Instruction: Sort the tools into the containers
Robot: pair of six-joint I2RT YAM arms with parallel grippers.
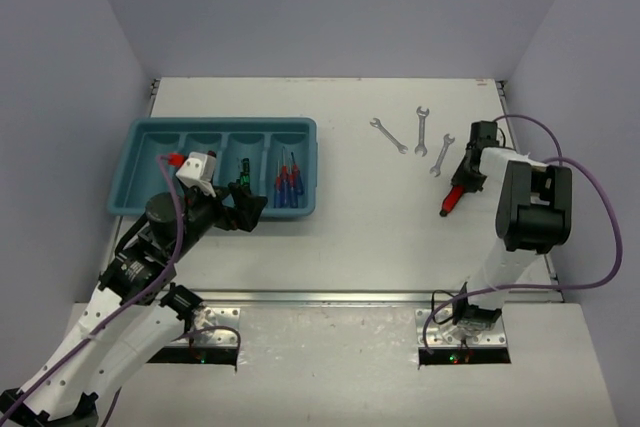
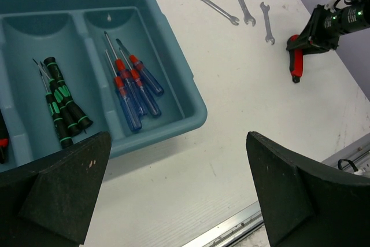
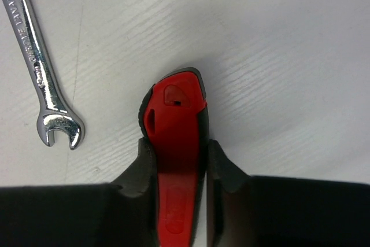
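Right tool (image 3: pixel 178 153) is pinching the utility knife by its glossy red plastic body, with black rubbery pads tight on both sides. The utility knife sits on the matte white desk (image 1: pixel 380 237) at 3 o'clock in the top view. Three flat, shiny steel wrenches (image 1: pixel 422 129) with open ends lie apart from each other at 1 o'clock.

Left tool (image 2: pixel 178 143) is spread wide with nothing between its blunt black fingers. It hovers by the near rim of the smooth teal plastic tray (image 1: pixel 140 172) at 10 o'clock.

The tray has four long compartments with rounded ends. The one at the 3 o'clock end holds thin blue-handled screwdrivers (image 2: pixel 133 88) with red collars. The next compartment holds black-and-green screwdrivers (image 2: pixel 60 105).
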